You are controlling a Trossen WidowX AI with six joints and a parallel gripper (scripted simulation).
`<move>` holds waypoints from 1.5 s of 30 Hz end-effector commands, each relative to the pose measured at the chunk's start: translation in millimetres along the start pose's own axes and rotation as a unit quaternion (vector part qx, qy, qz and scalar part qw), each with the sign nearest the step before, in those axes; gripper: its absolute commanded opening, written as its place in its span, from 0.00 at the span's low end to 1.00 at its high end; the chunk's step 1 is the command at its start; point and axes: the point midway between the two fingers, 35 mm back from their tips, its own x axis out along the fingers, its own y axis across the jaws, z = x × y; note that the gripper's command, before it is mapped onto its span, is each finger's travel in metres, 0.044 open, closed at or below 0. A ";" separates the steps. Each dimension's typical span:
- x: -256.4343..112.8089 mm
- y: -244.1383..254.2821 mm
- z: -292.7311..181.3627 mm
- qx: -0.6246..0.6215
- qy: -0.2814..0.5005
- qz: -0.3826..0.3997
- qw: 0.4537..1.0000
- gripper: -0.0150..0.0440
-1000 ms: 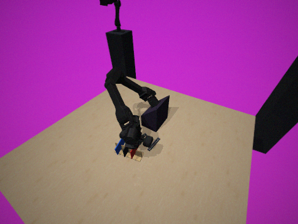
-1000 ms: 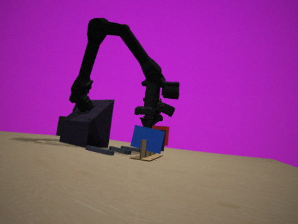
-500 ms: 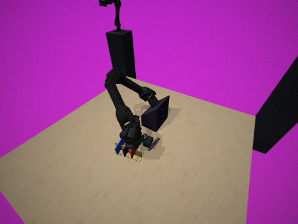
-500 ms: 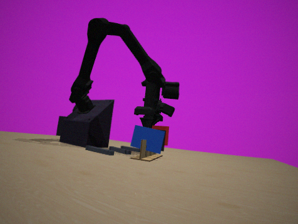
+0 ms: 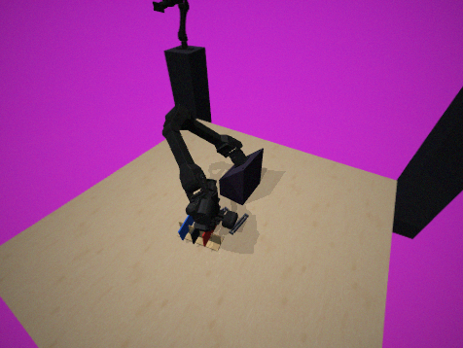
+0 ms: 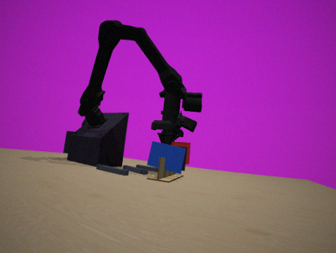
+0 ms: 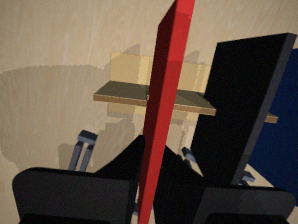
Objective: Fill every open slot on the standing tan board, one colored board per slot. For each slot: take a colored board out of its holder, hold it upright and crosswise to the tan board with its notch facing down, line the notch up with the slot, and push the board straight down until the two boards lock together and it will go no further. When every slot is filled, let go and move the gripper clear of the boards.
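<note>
1 red board [image 5: 207, 237] [image 6: 187, 153] [image 7: 166, 90] in pincer [image 5: 210, 227] [image 6: 171, 142] [image 7: 147, 141]

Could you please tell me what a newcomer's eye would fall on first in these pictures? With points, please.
Probably the red board [image 5: 207, 237] [image 6: 187, 153] [image 7: 167, 90], upright in the claw [image 5: 207, 230] [image 6: 171, 143] [image 7: 147, 141] and crosswise over the tan board [image 5: 214, 241] [image 6: 162, 169] [image 7: 195, 106]. Next, the blue board [image 5: 185, 228] [image 6: 167, 157] [image 7: 280, 125], foremost in the exterior view, with a black board [image 5: 195, 236] [image 7: 240, 100] between the two. The vivid magenta background surrounds everything.
</note>
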 end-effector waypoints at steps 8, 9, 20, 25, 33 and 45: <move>0.5 -0.2 -2.2 -0.010 0.003 -0.001 1.000 0.25; 0.5 -0.2 -2.2 -0.010 0.003 -0.001 1.000 0.25; 0.8 0.5 -1.0 -0.008 0.003 -0.001 1.000 0.25; 1.6 1.0 -1.7 -0.004 0.003 -0.001 1.000 0.25; 2.0 0.9 -3.1 0.005 0.003 -0.001 1.000 0.25; 2.0 -0.6 -1.9 0.001 0.003 -0.001 1.000 0.25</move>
